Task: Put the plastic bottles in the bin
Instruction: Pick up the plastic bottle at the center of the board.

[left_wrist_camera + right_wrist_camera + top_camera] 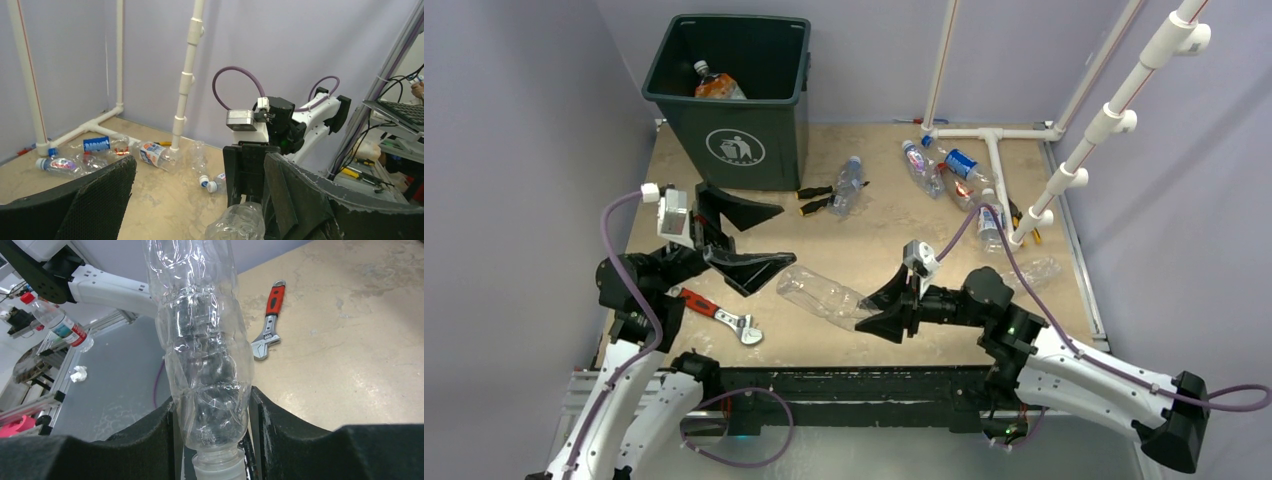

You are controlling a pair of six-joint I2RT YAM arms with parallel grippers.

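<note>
**Figure. Bottle held between 2 arms, seen from 3 views.** The right gripper (212,412) has its jaws drawn narrow on a clear bottle (200,340). They pinch the unlabelled, crumpled body just above the neck, which points back into the palm. The rest of the bottle juts forward unsupported toward the left gripper (742,240), whose jaws stand at their widest and hold nothing. In the left wrist view the bottle's base end shows low between the 2 fingers (75,200), apparently touching neither. The step in hand is probably a handover.

Further out on the table (874,240), a red-handled wrench (719,312) lies near the left arm and 2 screwdrivers (819,198) lie just before the bin (754,150). The bin stands at the far left, well apart from the right gripper, and already holds 1 orange-labelled bottle (714,85). The loose bottles (959,165) lie scattered at the far right around a white pipe frame (994,150), with 1 more beside the screwdrivers.

**Risks.**
- The thin wall may buckle under the pinch, letting the bottle pivot or slip out.
- If the right jaws release before the left ones close, the bottle drops to the table.
- If the left jaws close on the very end, the base could be squeezed out.
- A long bottle carried crosswise could catch the bin's rim.
</note>
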